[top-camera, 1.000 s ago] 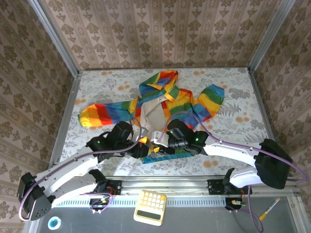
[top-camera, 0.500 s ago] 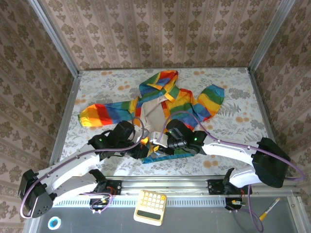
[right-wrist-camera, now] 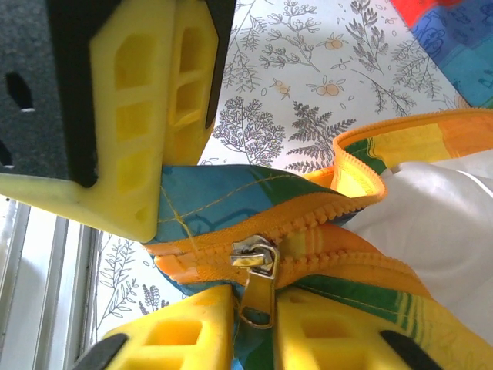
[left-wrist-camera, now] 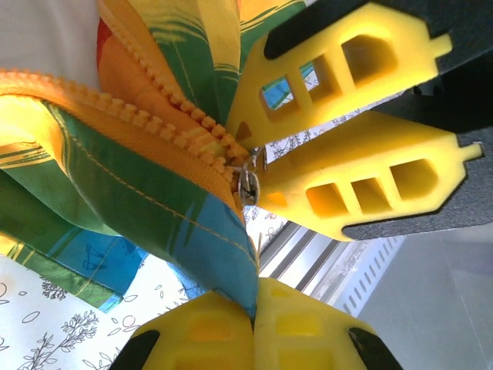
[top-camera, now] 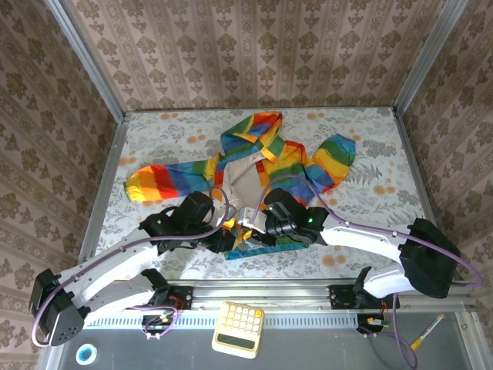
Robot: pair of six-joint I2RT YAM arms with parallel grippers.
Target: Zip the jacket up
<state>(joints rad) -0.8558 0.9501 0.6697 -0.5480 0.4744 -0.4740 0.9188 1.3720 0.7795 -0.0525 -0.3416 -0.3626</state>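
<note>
- The jacket (top-camera: 286,166) lies flat near the middle of the floral surface (top-camera: 370,139). Its long axis runs far to near, with the hood (top-camera: 258,129) toward the back wall and the hem toward the arm bases.
- One sleeve (top-camera: 158,179) stretches out to the left. The other sleeve (top-camera: 337,156) angles up to the right.
- The front lies open above the hem, with beige lining (top-camera: 240,185) showing between the two striped panels.
- The orange zipper (right-wrist-camera: 331,223) has its metal slider (right-wrist-camera: 254,253) down at the hem end. From there the two rows of teeth part and run toward the hood.
- The left jaws are clenched on the hem just beside the zipper's lower end. Blue and green fabric is pinched between the yellow left fingers (left-wrist-camera: 208,331), which press flat against each other with the cloth coming out from between them.
- The right jaws are drawn almost together and are still closing around the pull tab (right-wrist-camera: 258,297) that hangs from the slider. One yellow right finger (right-wrist-camera: 177,335) is on each side of the tab. In the left wrist view their tips converge right at the slider.
- In the top view the left arm (top-camera: 115,266) and right arm (top-camera: 362,235) meet over the hem, their heads just beside each other.
</note>
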